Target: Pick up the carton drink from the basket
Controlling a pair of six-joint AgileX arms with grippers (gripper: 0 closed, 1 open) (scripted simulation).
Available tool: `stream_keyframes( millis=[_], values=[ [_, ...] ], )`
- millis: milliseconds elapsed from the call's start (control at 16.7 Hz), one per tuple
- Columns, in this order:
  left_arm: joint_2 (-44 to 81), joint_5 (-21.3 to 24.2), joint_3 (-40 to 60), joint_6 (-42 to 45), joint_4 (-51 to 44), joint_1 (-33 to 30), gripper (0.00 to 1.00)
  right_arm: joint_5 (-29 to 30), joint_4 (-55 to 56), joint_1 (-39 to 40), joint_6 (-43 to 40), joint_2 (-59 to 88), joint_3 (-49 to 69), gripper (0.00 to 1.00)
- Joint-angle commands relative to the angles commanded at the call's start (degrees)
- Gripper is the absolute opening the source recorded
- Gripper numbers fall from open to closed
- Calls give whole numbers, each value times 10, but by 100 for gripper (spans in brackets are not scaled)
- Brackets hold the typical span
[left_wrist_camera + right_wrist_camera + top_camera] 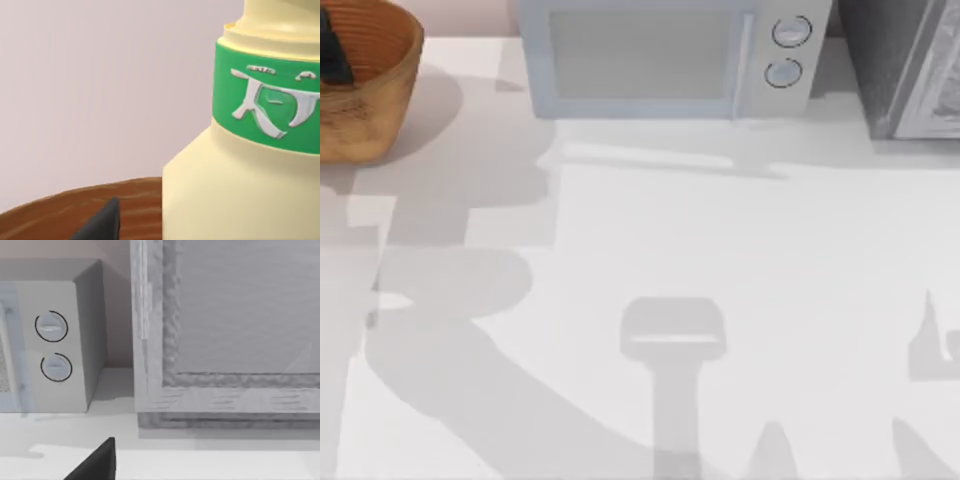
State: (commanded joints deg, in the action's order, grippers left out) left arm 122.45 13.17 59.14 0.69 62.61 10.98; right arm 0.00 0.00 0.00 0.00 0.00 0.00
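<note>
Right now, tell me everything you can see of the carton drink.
The carton drink shows close up in the left wrist view: pale yellow, flat-sided lower body, a sloped shoulder narrowing to a ringed neck, and a green band with silver lettering. It stands upright, above the basket rim's brown weave. A dark left gripper finger shows beside it; contact cannot be judged.

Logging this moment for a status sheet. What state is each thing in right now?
carton drink: upright, pale yellow with a green band, close before the left wrist camera, above the basket rim
basket: upright at the table's far left corner, a dark gripper part inside
microwave: door shut
left gripper: inside the basket
right gripper: facing the grey-framed cabinet right of the microwave
</note>
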Motion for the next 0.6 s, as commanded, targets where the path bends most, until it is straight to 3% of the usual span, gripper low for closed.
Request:
stream_keyframes(
  millis=[540, 600],
  values=[
    [41, -7, 72, 0, -31, -7, 100, 0, 0, 0, 0, 0, 0, 100],
    [41, -7, 72, 0, -31, -7, 92, 0, 0, 0, 0, 0, 0, 100]
  ],
)
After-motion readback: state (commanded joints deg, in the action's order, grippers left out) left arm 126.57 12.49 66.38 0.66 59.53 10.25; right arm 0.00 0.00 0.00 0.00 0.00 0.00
